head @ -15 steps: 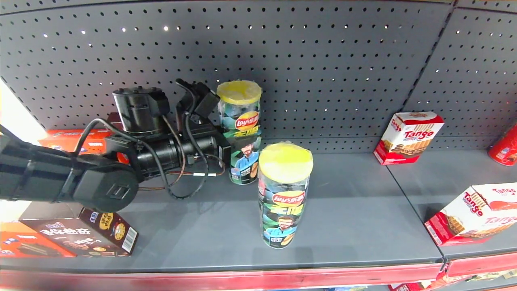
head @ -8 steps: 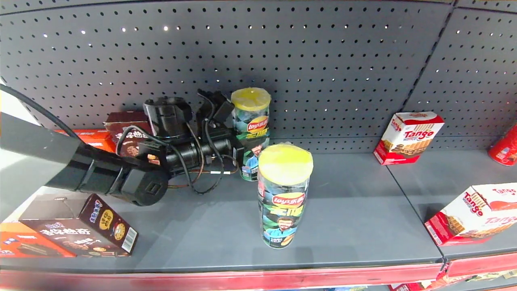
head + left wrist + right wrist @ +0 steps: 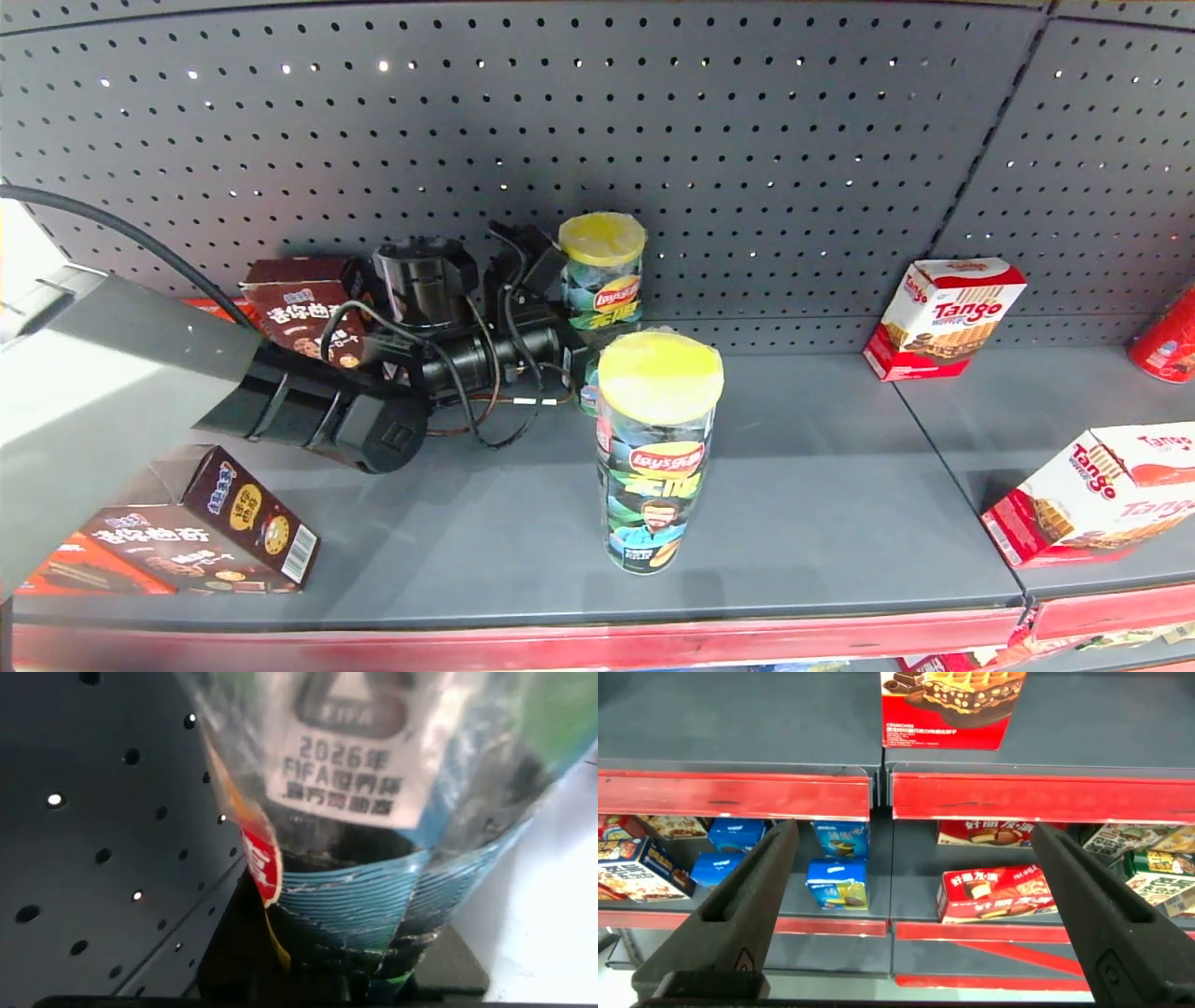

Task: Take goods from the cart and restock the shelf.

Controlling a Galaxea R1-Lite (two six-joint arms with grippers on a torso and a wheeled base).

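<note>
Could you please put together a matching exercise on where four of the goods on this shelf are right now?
Things:
1. rear chip can
2. front chip can
3. rear wafer box
4. front cookie box

States:
A. standing free, mid-shelf
B. lying flat at the front left
C. held in the left claw
D. upright, by the pegboard at the right

Pairs: 1-C, 2-A, 3-D, 4-B

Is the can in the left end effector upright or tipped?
Upright: the held can stands vertical in the left end effector, yellow lid on top; base hidden behind front can.
</note>
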